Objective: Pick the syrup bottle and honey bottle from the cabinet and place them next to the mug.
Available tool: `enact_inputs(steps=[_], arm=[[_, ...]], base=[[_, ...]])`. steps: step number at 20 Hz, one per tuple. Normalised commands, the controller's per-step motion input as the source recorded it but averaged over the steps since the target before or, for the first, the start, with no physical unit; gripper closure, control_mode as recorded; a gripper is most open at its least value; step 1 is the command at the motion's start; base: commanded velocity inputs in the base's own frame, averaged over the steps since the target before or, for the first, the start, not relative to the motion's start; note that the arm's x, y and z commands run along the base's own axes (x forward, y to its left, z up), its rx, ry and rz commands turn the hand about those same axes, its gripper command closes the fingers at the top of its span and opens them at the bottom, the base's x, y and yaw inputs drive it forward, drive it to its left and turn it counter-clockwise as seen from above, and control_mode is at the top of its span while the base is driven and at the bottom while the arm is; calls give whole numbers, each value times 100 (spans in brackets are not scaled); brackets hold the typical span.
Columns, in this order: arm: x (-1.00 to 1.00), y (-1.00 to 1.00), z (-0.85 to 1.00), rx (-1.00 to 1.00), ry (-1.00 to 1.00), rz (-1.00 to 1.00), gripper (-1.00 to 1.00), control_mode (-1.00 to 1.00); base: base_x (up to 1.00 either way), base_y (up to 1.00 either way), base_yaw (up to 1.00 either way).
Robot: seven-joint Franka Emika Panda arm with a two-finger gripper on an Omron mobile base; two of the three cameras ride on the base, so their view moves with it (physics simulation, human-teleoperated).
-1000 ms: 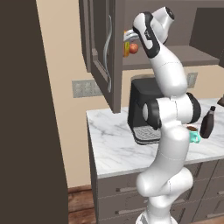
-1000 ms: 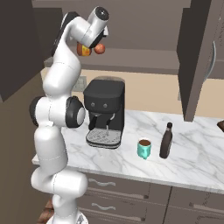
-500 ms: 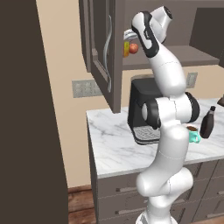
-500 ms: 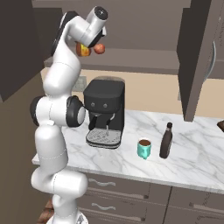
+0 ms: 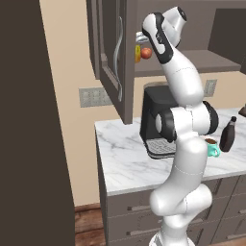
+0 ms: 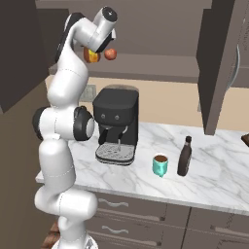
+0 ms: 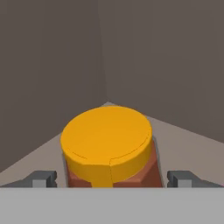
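Amber honey bottle (image 7: pixel 107 146), one, between two spread fingertips (image 7: pixel 41 178).

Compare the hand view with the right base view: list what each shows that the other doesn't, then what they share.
Hand view: the honey bottle's flat yellow-orange cap from above, between the open end effector's fingertips, and the cabinet's inner corner.

Right base view: the teal mug, the syrup bottle just beside it, the coffee machine, a red ball, the marble counter.

Shared: the honey bottle on the cabinet shelf.
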Motion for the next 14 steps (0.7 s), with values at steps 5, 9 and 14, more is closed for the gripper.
enact_inputs(steps=[5, 9, 14], arm=[[0, 0, 0, 0, 0, 0, -100, -100], [0, 0, 0, 0, 0, 0, 100, -100], [0, 0, 0, 0, 0, 0, 100, -100]], base=[[0, 0, 0], [0, 0, 0], [0, 0, 0]])
